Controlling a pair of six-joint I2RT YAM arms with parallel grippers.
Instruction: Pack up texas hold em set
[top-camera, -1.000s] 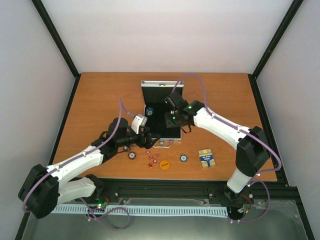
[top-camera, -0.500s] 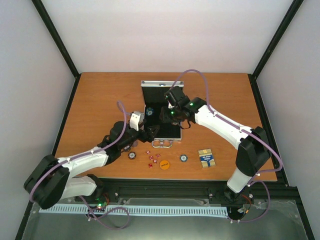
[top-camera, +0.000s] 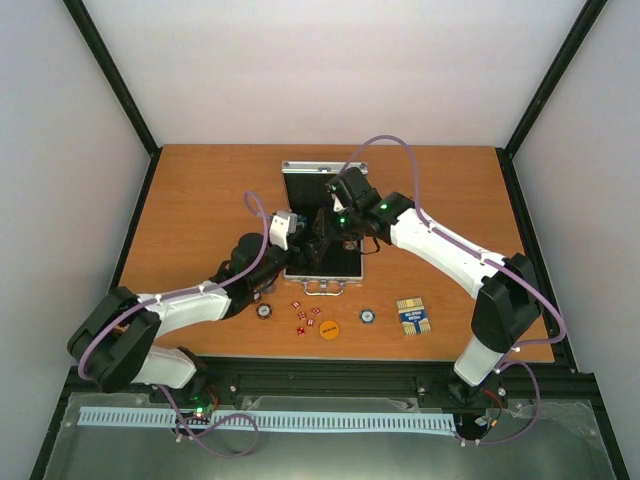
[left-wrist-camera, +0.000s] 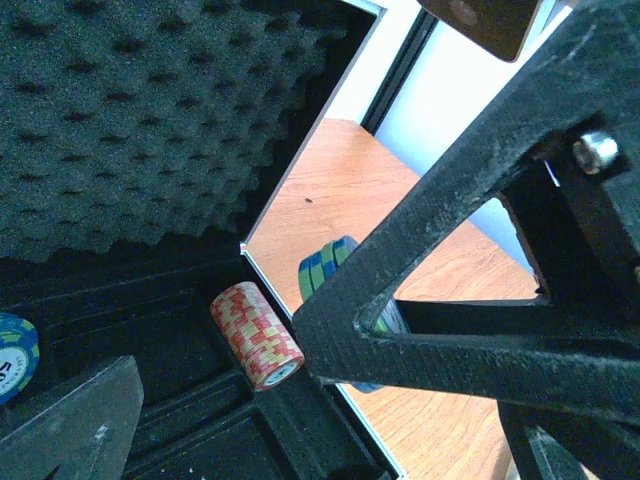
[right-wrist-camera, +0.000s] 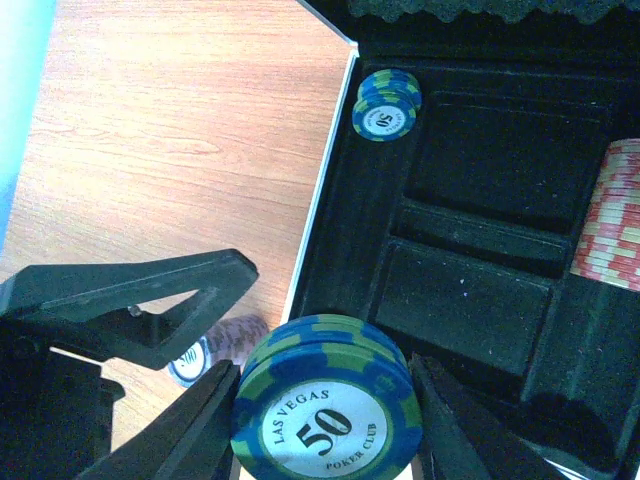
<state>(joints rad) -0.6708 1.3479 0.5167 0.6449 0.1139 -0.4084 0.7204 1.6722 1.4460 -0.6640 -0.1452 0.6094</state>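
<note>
The silver case (top-camera: 352, 268) lies open mid-table, its foam lid (top-camera: 322, 183) propped up behind. My right gripper (right-wrist-camera: 325, 400) is shut on a blue-green chip stack (right-wrist-camera: 325, 440) marked 50, above the case's tray. My left gripper (left-wrist-camera: 205, 375) is open just beside it, over the black tray. A red-yellow chip stack (left-wrist-camera: 257, 335) lies on its side in a tray slot near my left fingers (left-wrist-camera: 420, 330). A small blue chip stack (right-wrist-camera: 385, 105) rests in the tray's far corner. Both grippers (top-camera: 312, 245) meet over the tray.
In front of the case lie red dice (top-camera: 305, 318), an orange disc (top-camera: 329, 328), a loose chip (top-camera: 368, 316), another chip (top-camera: 263, 311) and the card deck (top-camera: 413, 315). A purple chip stack (right-wrist-camera: 215, 345) lies beside the case. Black frame posts ring the table.
My left gripper has swung right and forward from beside the case to over its tray. My right gripper has shifted left toward it, still holding the blue-green chips.
</note>
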